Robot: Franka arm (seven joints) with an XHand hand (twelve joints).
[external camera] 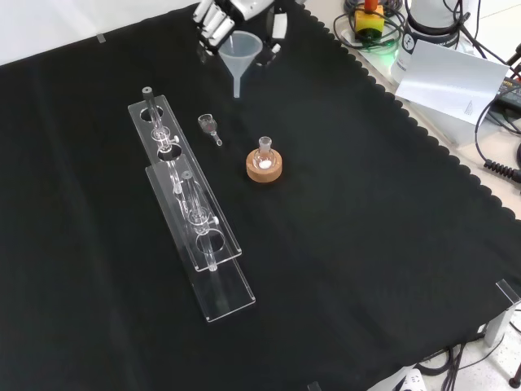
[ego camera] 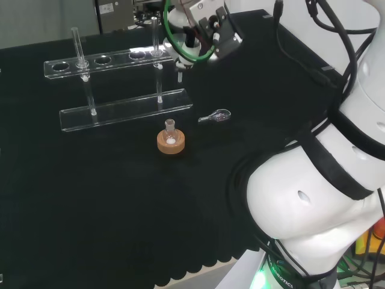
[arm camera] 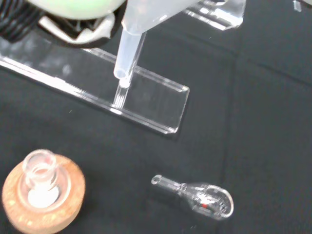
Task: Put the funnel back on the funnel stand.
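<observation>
Risk, as I judge it: the funnel (external camera: 241,57) is carried upright in the air near the far end of the clear funnel stand (external camera: 189,204) — if its spout misses a hole in the top rail it could knock the rack or the small glass bulb (external camera: 209,125) lying beside it. The hand (external camera: 218,18) curls its fingers (external camera: 213,24) on the funnel's rim; the spout hangs below them

The hand (external camera: 218,18) is cut off by the front view's top edge. The funnel (arm camera: 134,41) cone is cropped in the wrist view; its grip cannot be discerned.
</observation>
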